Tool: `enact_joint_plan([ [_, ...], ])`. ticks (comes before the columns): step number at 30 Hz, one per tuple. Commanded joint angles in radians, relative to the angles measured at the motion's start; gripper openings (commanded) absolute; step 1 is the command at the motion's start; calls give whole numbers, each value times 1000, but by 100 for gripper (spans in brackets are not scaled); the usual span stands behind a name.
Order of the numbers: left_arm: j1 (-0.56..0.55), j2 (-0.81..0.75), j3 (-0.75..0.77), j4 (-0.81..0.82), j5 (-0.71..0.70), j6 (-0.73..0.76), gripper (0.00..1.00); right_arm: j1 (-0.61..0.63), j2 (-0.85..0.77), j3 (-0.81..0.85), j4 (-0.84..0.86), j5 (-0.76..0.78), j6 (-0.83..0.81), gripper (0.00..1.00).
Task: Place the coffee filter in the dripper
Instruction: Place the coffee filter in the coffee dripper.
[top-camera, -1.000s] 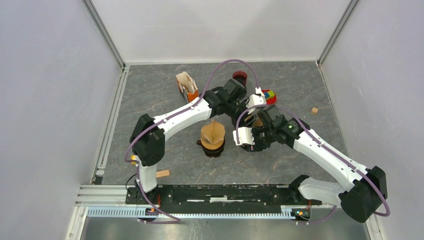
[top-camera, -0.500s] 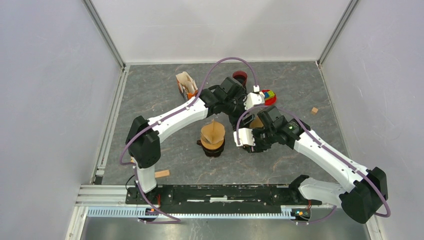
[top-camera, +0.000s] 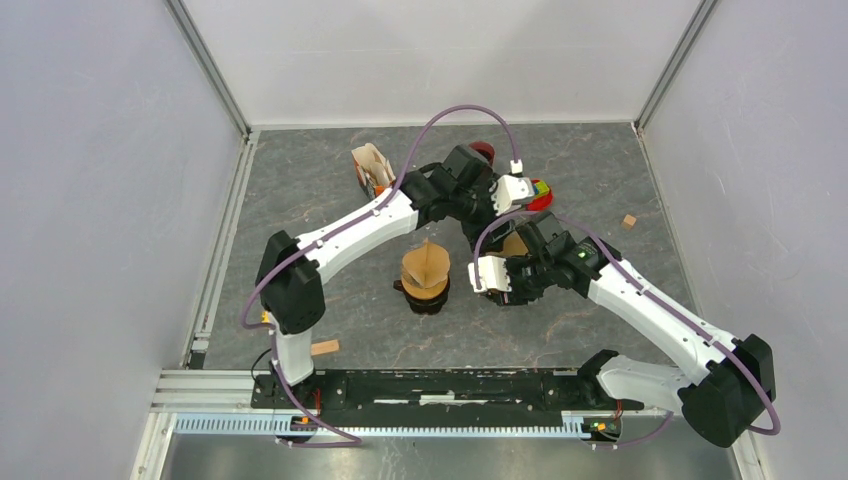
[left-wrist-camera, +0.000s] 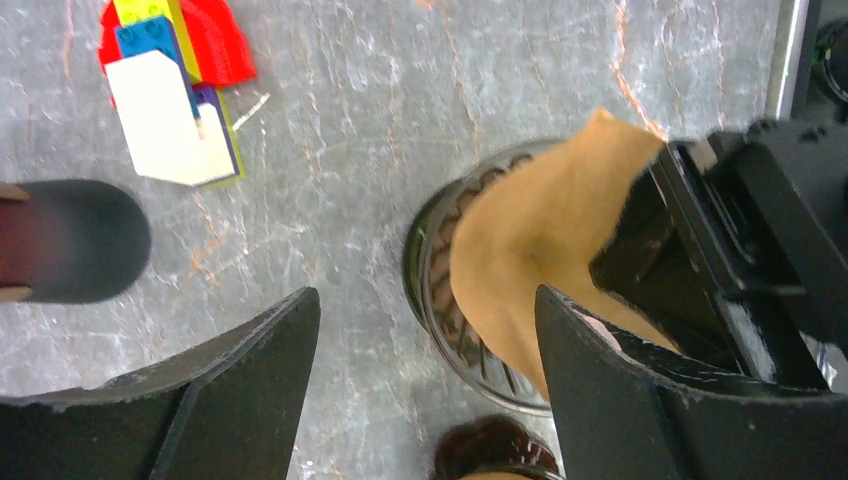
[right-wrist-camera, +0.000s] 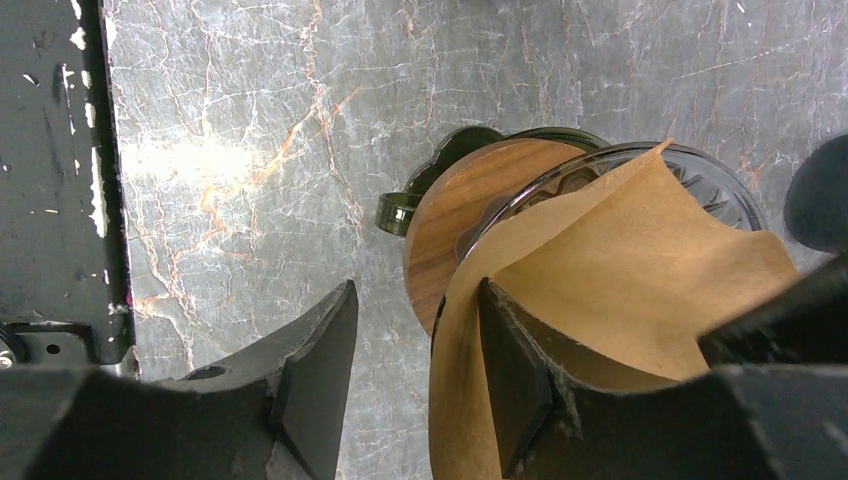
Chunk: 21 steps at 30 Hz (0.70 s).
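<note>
1. So, I read the right gripper (right-wrist-camera: 418, 292) as half spread and pinching nothing. The near wall of the filter (right-wrist-camera: 650, 260) runs up through its gap, with one finger outside the paper and the other over its mouth.
2. The filter sits tip-down in the dripper (right-wrist-camera: 445, 250), cone upright and standing proud of the rim. I judge it wants pressing home.
3. From the right gripper the cone lies just ahead, off to one side. This arm is much the nearer.
4. The left gripper (left-wrist-camera: 425, 295) hangs spread wide and empty, farther off.
5. Count: two drippers, one filter in each, one holder of spare filters (top-camera: 372, 168), one dark cup (left-wrist-camera: 70, 240), one toy-brick cluster (left-wrist-camera: 165, 70), two small wooden blocks (top-camera: 628, 221).
</note>
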Motion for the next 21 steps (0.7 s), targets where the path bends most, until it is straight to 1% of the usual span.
enact_joint_plan([
  [1,2,82,123,-46,6,-9,85,-3,-4,11,-20,-29,-13,54],
  [5,2,134,190,-112,28,-14,85,-4,-1,16,-23,-24,-10,54],
  [11,3,128,173,-119,51,9,86,-8,6,15,-22,-22,-7,54],
  [17,2,149,170,-121,-28,30,85,-7,20,29,-28,-28,-9,54],
  [21,2,174,182,-129,-42,38,84,-8,34,36,-36,-30,-16,54],
])
